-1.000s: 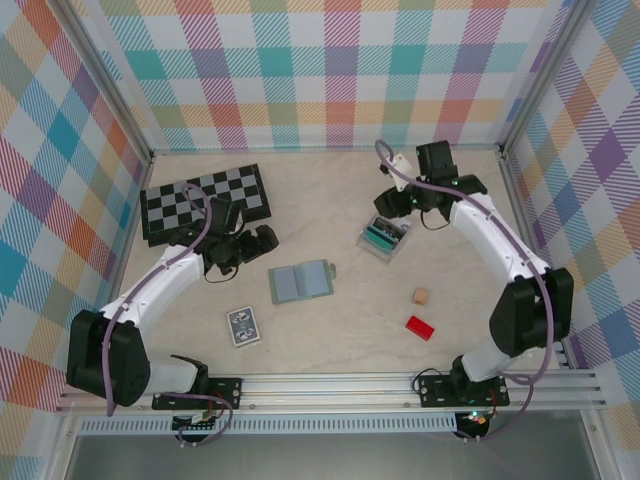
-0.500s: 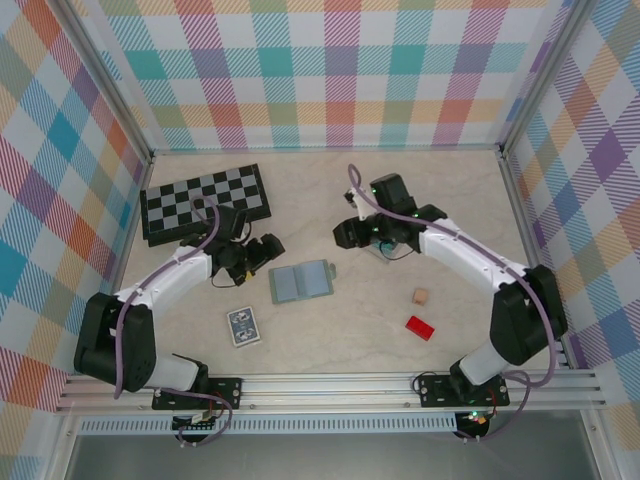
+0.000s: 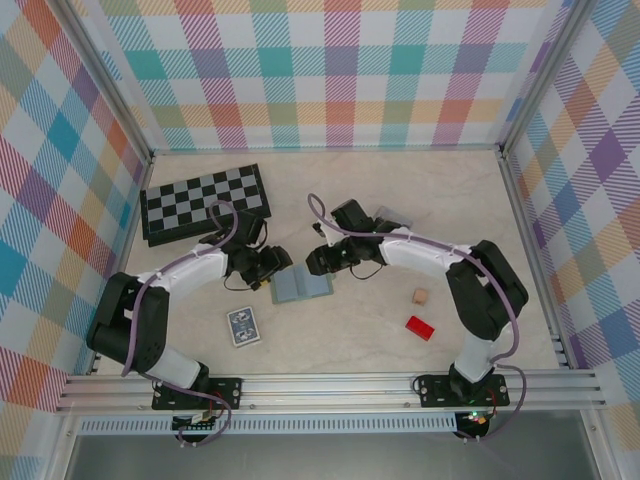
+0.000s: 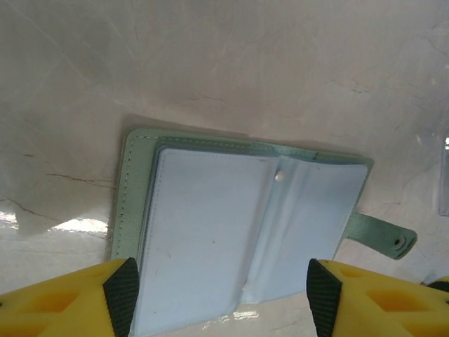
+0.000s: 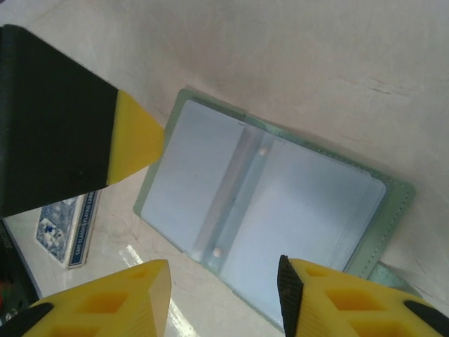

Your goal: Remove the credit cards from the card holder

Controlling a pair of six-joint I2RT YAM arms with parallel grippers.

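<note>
Both grippers are hanging over the open card holder [image 3: 300,285], jaws spread wide and gripping nothing. The left gripper [image 4: 221,302] is straddling it, with the holder's near edge lying between its fingertips. The right gripper [image 5: 221,298] is looking down from the opposite side, the spine just ahead of its fingers. The holder is looking soft, floppy and light enough to slide on the smooth table [image 3: 450,200], so I reckon one arm is going to need to pin a panel. The credit cards are presumably sitting under the glossy sleeves, where I cannot make out their edges. Thin, stiff and slippery, they are likely wanting a pinch at whatever edge is poking from a slot mouth.
</note>
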